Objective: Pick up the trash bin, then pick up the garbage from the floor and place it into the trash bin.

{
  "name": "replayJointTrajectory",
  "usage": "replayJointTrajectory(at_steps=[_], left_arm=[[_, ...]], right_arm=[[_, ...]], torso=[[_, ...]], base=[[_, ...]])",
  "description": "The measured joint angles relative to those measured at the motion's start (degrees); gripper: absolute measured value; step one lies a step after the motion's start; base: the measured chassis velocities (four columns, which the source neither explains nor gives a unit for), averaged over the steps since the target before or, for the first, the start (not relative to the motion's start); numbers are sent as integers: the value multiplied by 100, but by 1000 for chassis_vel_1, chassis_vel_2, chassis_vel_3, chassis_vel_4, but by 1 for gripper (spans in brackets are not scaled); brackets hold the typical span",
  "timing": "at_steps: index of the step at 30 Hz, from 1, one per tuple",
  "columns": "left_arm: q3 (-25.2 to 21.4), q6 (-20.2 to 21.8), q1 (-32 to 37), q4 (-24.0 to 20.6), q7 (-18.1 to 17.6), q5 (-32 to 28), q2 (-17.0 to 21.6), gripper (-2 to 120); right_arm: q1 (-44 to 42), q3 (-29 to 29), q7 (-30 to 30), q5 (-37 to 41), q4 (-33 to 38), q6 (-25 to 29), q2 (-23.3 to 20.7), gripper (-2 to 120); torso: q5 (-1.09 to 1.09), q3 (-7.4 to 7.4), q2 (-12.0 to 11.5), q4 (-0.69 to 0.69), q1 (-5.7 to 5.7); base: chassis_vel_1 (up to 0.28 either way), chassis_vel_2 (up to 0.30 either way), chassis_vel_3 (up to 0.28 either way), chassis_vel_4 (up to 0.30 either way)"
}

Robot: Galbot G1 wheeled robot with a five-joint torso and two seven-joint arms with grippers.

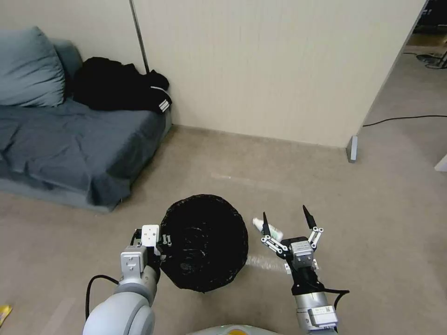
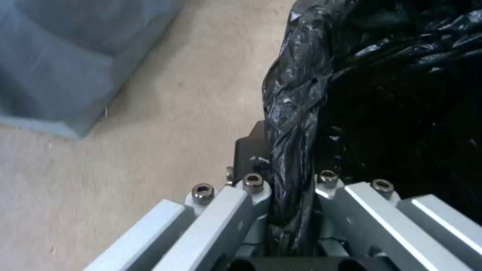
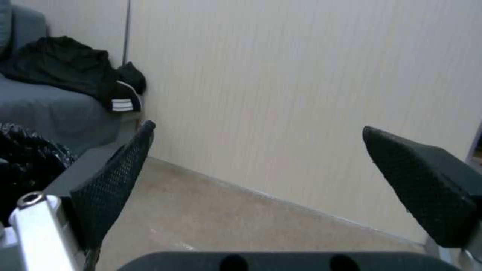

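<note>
We held the bin [image 1: 205,242] by its rim; one bottle [image 1: 270,228] lay on the floor.

Our left gripper [image 2: 293,210] was clamped on the bagged rim at the bin's 9 o'clock; the thin liner could slip and tip the bin. Our right gripper [image 1: 287,222] hung apart at 3 o'clock, the bottle beneath its left finger. We counted one bin, one bottle.

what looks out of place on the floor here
A small white bottle lies on its side on the carpet, just beyond the open right gripper. The left gripper grips the trash bin by its rim.
</note>
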Motion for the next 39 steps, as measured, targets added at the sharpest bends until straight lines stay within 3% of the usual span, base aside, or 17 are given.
replayJointTrajectory(at_steps=[16,22,29,39], left_arm=[[-14,-30,-20,36,6,0,-13,1],[-18,-33,-18,36,9,-2,-13,1],[-20,-36,-14,36,15,-2,-9,1],[-21,-36,-17,37,22,-3,-8,1]], right_arm=[[26,65,-112,0,-28,169,0,100],[164,242,-114,-115,-17,7,0,100],[515,371,-86,45,254,-1205,-32,100],[911,516,-153,707,304,-2686,-714,100]], torso=[[0,-1,0,-1,-1],[1,0,0,-1,0],[1,0,0,-2,-1],[1,0,0,-1,-1]], base=[[-52,47,47,-51],[0,0,0,0],[0,0,0,0],[0,0,0,0]])
